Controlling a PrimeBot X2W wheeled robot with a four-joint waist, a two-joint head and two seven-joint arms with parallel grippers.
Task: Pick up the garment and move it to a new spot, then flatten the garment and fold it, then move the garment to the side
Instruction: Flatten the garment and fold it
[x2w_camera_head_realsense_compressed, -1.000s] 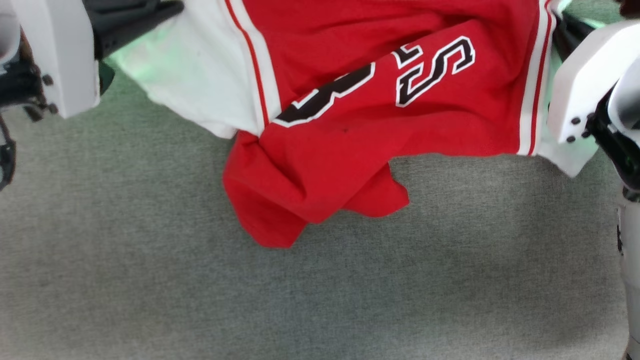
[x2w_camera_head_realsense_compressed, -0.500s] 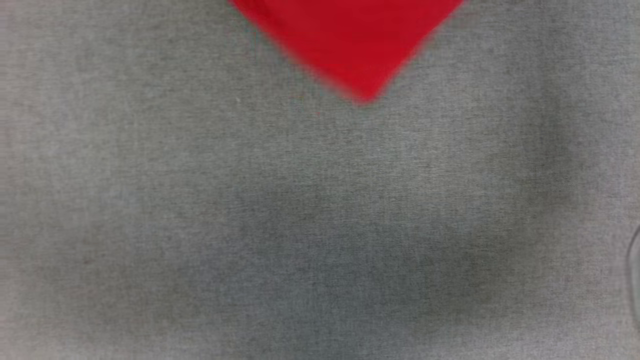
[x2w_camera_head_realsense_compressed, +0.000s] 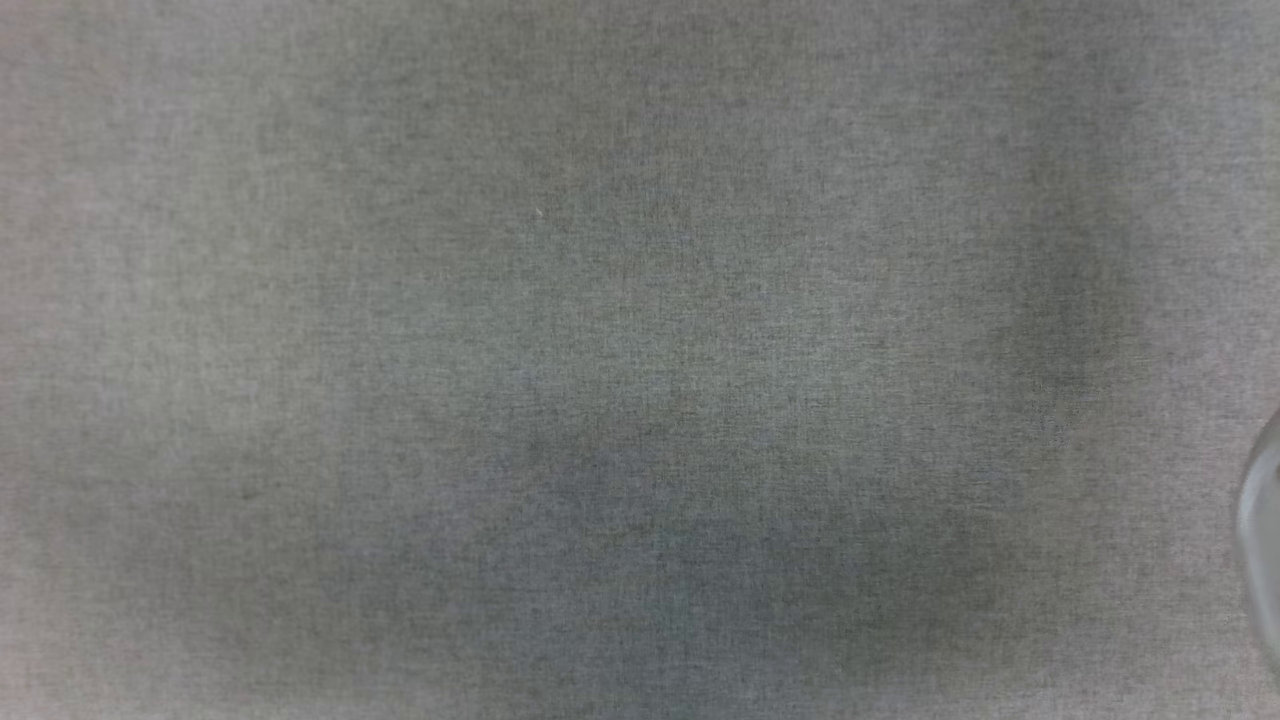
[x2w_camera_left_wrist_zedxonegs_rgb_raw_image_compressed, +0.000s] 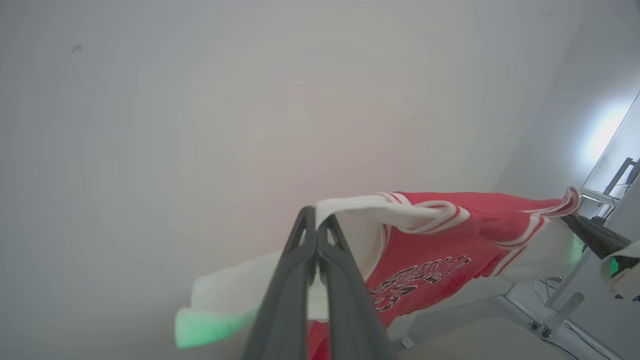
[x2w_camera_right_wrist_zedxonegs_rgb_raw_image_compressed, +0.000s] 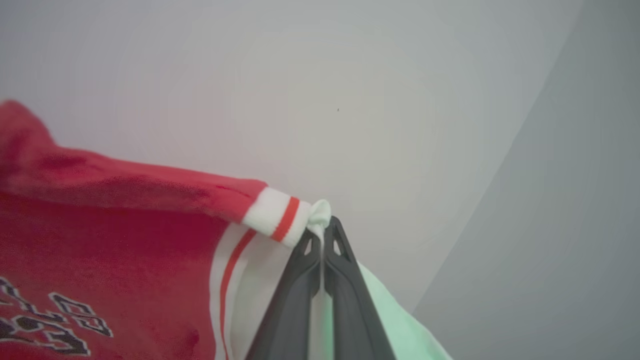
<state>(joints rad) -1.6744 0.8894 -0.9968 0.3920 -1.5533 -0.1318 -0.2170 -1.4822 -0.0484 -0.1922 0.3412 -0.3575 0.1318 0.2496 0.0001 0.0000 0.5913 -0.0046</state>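
The garment (x2w_camera_left_wrist_zedxonegs_rgb_raw_image_compressed: 440, 250), a red jersey with white sleeves and striped trim, hangs stretched in the air between my two grippers. In the left wrist view my left gripper (x2w_camera_left_wrist_zedxonegs_rgb_raw_image_compressed: 316, 222) is shut on a white shoulder of it, and the dark lettering faces the camera. My right gripper (x2w_camera_right_wrist_zedxonegs_rgb_raw_image_compressed: 324, 225) is shut on the white fabric just beside a striped trim of the garment (x2w_camera_right_wrist_zedxonegs_rgb_raw_image_compressed: 115, 235). From the left wrist, the right gripper's dark fingers (x2w_camera_left_wrist_zedxonegs_rgb_raw_image_compressed: 590, 235) show at the garment's far end.
The grey cloth tabletop (x2w_camera_head_realsense_compressed: 640, 360) lies below the head camera, with soft shadows on it. A pale blurred part (x2w_camera_head_realsense_compressed: 1262, 540) sits at its right edge. A white wall stands behind the garment. Pale frame legs (x2w_camera_left_wrist_zedxonegs_rgb_raw_image_compressed: 560, 305) show at the lower right.
In the head view the garment and both arms have slid out over the top edge; half a second ago a red corner still showed. The camera may have moved.
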